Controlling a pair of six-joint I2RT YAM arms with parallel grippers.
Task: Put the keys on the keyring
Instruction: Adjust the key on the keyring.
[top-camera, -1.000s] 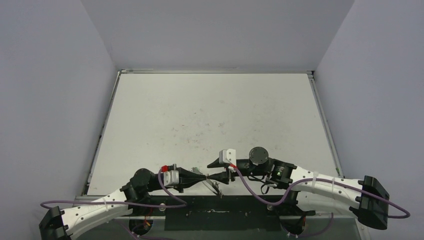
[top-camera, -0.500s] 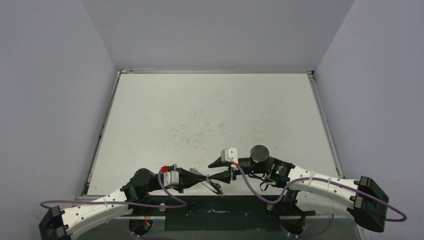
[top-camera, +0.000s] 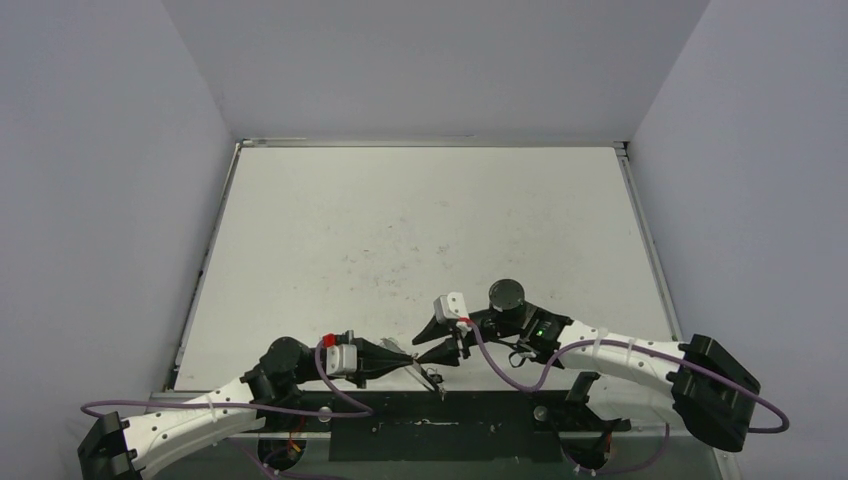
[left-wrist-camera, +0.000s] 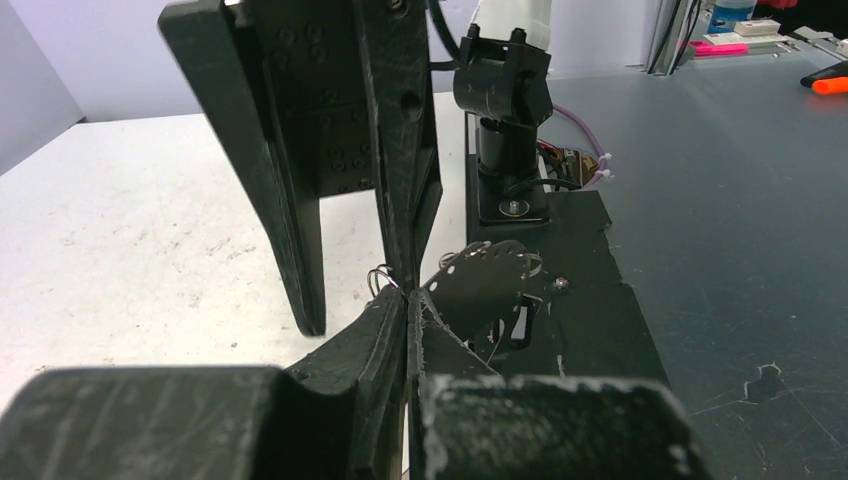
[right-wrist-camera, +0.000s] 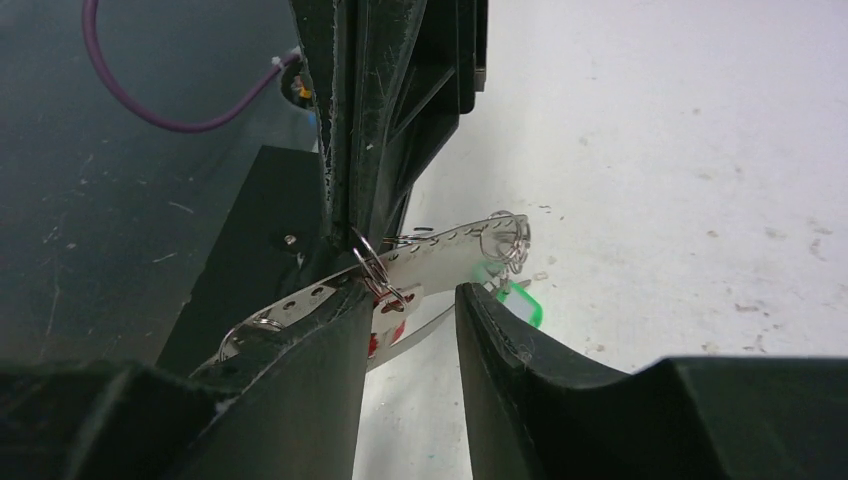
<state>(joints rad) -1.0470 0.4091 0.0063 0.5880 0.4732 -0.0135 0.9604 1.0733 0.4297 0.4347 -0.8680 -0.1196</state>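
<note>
- the left end effector (top-camera: 405, 357) reaches rightward well above the near edge of the white tabletop (top-camera: 420, 230). its two fingers are pressed flat together with no gap between them.
- in the right wrist view a small wire ring (right-wrist-camera: 368, 260) sits pinched at those closed tips, so the left end effector has hold of the keyring (right-wrist-camera: 440, 255) by one of its small rings.
- the keyring shows as a curved silver metal band pierced with a row of holes, with small rings along it. it arcs out from the left tips towards the white tabletop, and its other end carries a cluster of wire rings.
- in the top view the keyring (top-camera: 431, 375) lies just below where the two end effectors meet, at the line between the tabletop and the black mat (top-camera: 480, 412) by the arm bases.
- the right end effector (right-wrist-camera: 405, 310) points back at the left one, tip to tip. its fingers stand parted with a narrow gap and grip nothing. the band passes just beyond that gap, and one fingertip overlaps it.
- in the left wrist view the right arm's two fingers stand upright and apart. one finger (left-wrist-camera: 400, 150) is right at the left end effector's (left-wrist-camera: 408, 300) closed tips.
- the green-tagged key (right-wrist-camera: 520, 305) lies close under the band's far end. only its green tag is clear.
- the red-tagged key (right-wrist-camera: 385, 333) shows as a red patch behind the band, in the gap between the right fingers. whether either key is threaded on a ring cannot be told.
</note>
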